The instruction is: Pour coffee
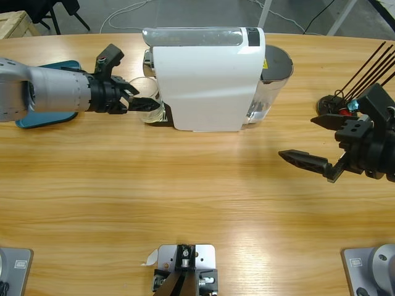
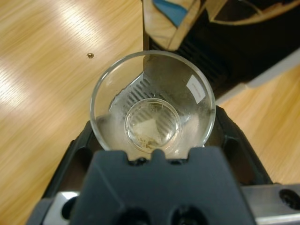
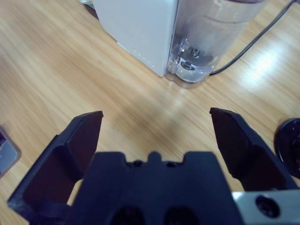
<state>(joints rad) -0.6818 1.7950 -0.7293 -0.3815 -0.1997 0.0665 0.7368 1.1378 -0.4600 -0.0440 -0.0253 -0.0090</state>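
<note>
High view: your left gripper (image 1: 141,100) clamps the clear round glass (image 1: 150,105) beside the boxy white coffee machine (image 1: 207,77).

Left wrist view: a thin film of tan coffee (image 2: 149,136) sits in the glass's bottom.

Right wrist view: your right gripper (image 3: 157,136) hangs with jaws spread over grained wooden table (image 3: 56,70).

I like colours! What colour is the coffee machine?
White coffee machine, clearest in the high view.

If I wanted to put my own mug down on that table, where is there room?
The wide bare wood in front of the white coffee machine, between the two arms, is free. It is crowded at the machine's left side, where the left tool holds the glass tumbler, and near the right tool.
</note>
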